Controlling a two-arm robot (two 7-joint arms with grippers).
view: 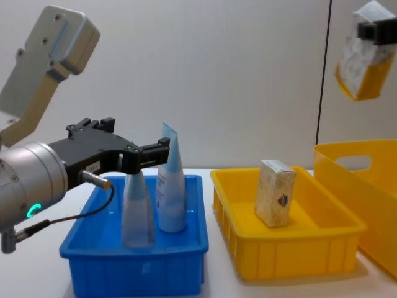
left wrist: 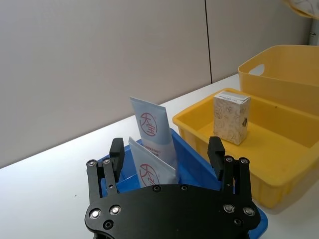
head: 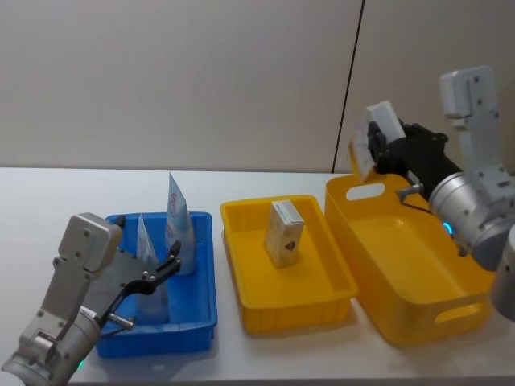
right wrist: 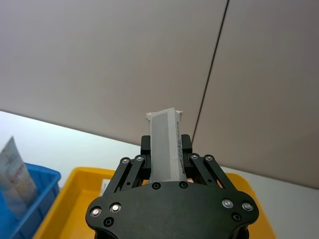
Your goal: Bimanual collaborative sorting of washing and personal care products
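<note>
Right gripper point(right wrist: 166, 147) is pinching a carton point(view: 358, 65) high over the bin point(head: 418, 265) edge below; releasing risks missing. Left gripper point(left wrist: 166, 150), open, is straddling a tube point(left wrist: 152, 173), risking toppling it.

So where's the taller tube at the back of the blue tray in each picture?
Head view: taller tube left of centre, in the blue tray.
Chest view: tube left of centre, beside the shorter tube.
Left wrist view: tube just behind the shorter one.
Right wrist view: likely this tube, rising from the blue tray.
Shared landmark: the blue tray.
</note>
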